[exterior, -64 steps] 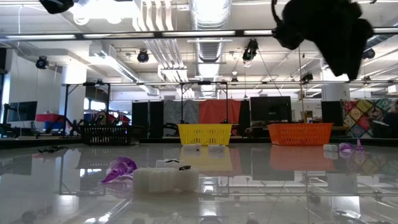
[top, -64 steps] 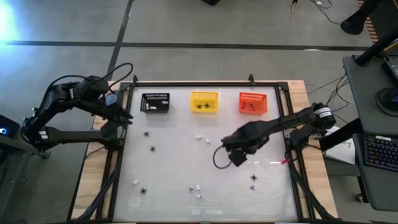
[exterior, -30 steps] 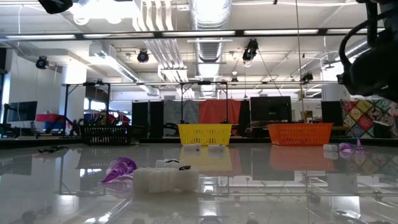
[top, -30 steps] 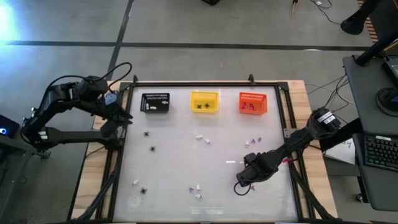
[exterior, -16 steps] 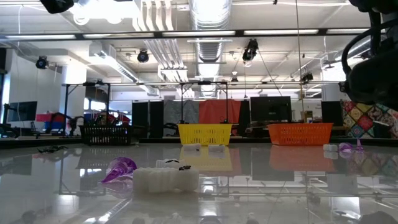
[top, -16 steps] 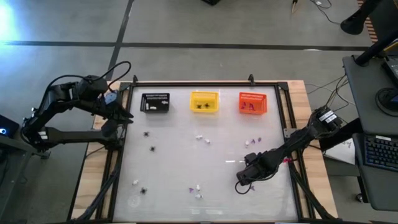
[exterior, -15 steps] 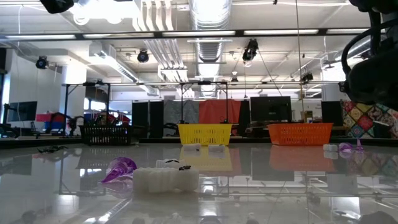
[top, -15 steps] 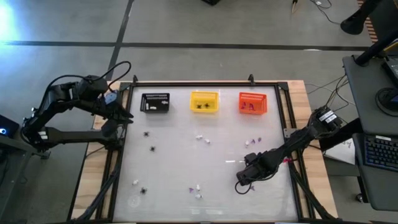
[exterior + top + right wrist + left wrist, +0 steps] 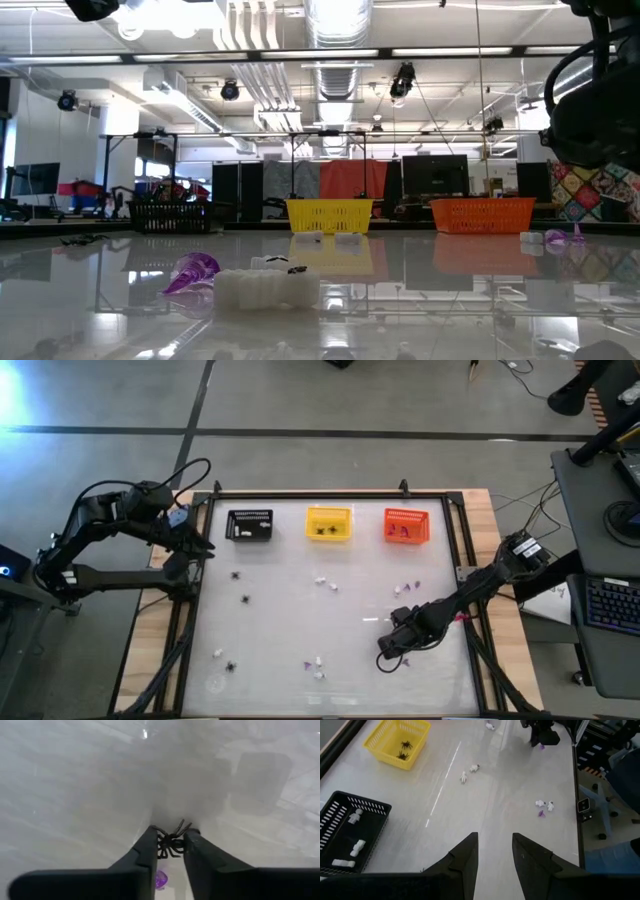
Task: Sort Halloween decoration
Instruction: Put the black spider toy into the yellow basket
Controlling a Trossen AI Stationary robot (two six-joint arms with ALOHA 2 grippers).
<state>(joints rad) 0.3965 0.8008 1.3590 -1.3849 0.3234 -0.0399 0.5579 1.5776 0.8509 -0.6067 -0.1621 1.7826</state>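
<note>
Small white bits (image 9: pixel 322 581), black spiders (image 9: pixel 237 574) and purple bits (image 9: pixel 410 587) lie scattered on the white table. At the far edge stand a black basket (image 9: pixel 249 525), a yellow basket (image 9: pixel 329 523) and an orange basket (image 9: pixel 406 526). My right gripper (image 9: pixel 388 651) is down at the table's near right, shut on a black spider (image 9: pixel 171 841). A purple bit (image 9: pixel 160 880) lies just beside its fingers. My left gripper (image 9: pixel 492 854) hangs open over the far left corner, holding nothing. My right gripper pinches the black spider's body (image 9: pixel 170 842) between its two fingers, at their free ends. The fingers come steeply from above, pointing down. The spider's legs spread out past the fingertips, at the table's surface; whether it is lifted clear I cannot tell.
A black frame (image 9: pixel 330 493) runs round the table. The black basket (image 9: pixel 350 835) holds white bits, and the yellow basket (image 9: pixel 397 740) holds spiders. A purple bit (image 9: pixel 192 272) and white bits (image 9: pixel 265 288) lie near the front edge.
My right gripper has come from the table's middle toward the near right and gone down to the table. Over the last second it has kept nearly still there. The left arm has not moved.
</note>
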